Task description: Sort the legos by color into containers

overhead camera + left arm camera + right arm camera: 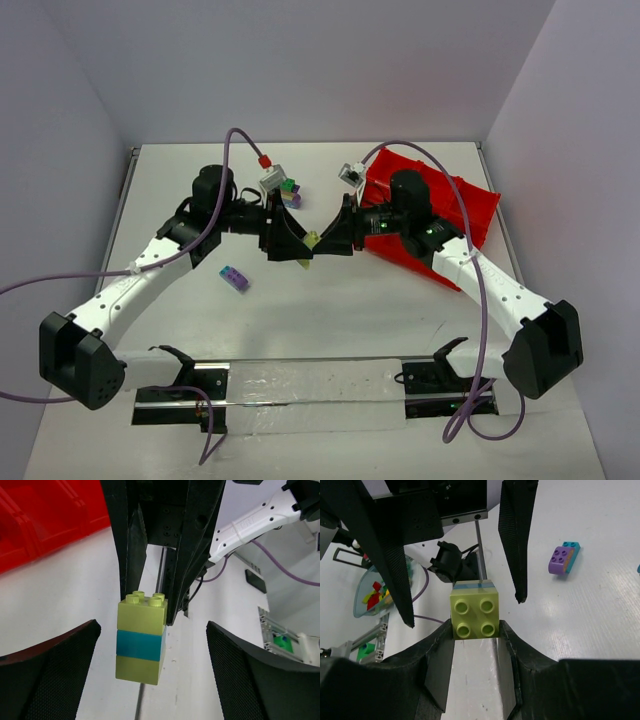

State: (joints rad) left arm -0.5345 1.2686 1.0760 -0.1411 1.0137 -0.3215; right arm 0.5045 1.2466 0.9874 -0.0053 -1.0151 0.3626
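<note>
The small stack of studded plastic bricks (141, 637), yellow-green on top, teal in the middle and yellow-green below, hangs in the air above the white table (330, 320), near its middle and just left of the bright red rectangular plastic tray (472, 212). The right pincer (475, 627) is clamped on this stack: its two black fingers press against opposite sides of the yellow-green end brick, whose four studs face the right wrist camera. The left pincer (152, 627) faces it head-on with its jaws spread wide apart, one mesh-faced pad (55, 670) on each side of the stack and neither pad touching it. In the overhead view the two pincers meet tip to tip with the stack between them. A purple and teal brick (234, 279) lies on the table inside the bend of the left arm, well apart from the tray. A small clump of green and purple bricks (290, 190) sits farther back, just beyond the left wrist. The divided compartments of the tray show at the top left of the left wrist view.
</note>
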